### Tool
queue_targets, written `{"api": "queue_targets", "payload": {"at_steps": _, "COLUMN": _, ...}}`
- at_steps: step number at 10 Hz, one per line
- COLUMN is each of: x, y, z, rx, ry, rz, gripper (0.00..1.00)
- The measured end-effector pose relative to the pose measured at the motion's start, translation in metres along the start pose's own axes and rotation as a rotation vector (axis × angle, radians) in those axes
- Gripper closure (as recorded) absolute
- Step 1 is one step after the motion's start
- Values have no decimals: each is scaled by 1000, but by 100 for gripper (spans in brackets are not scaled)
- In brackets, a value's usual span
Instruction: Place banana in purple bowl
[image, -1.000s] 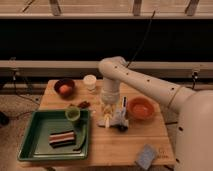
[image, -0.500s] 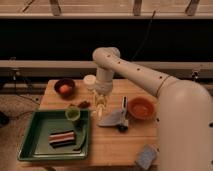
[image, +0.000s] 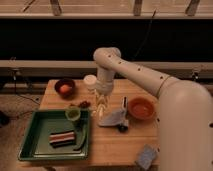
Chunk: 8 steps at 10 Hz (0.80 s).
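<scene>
Swinging left from the orange bowl (image: 141, 108), the gripper (image: 102, 101) now hangs over mid-table, clamped on the banana (image: 103, 107), which hangs roughly upright. The purple bowl (image: 65, 88) lies left and slightly farther off, so the carry must continue that way.

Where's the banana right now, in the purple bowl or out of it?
Out: the gripper, jaws shut, holds the banana right of the purple bowl, above the table.

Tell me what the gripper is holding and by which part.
The gripper, low over the table beside the green cup, appears shut on the pale yellow banana. Which part of it is gripped cannot be told.
</scene>
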Motion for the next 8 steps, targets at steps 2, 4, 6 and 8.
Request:
{"api": "queue_targets", "payload": {"at_steps": 2, "x": 2, "y": -3, "z": -5, "rx": -9, "ry": 41, "rz": 1, "gripper": 100}}
{"api": "queue_targets", "payload": {"at_steps": 4, "x": 15, "y": -30, "z": -18, "rx": -7, "ry": 149, "rz": -23, "gripper": 100}}
{"api": "queue_targets", "payload": {"at_steps": 6, "x": 28, "y": -54, "z": -27, "rx": -6, "ry": 209, "rz": -51, "gripper": 100}}
{"api": "queue_targets", "payload": {"at_steps": 8, "x": 42, "y": -72, "z": -35, "rx": -2, "ry": 249, "rz": -71, "gripper": 100}}
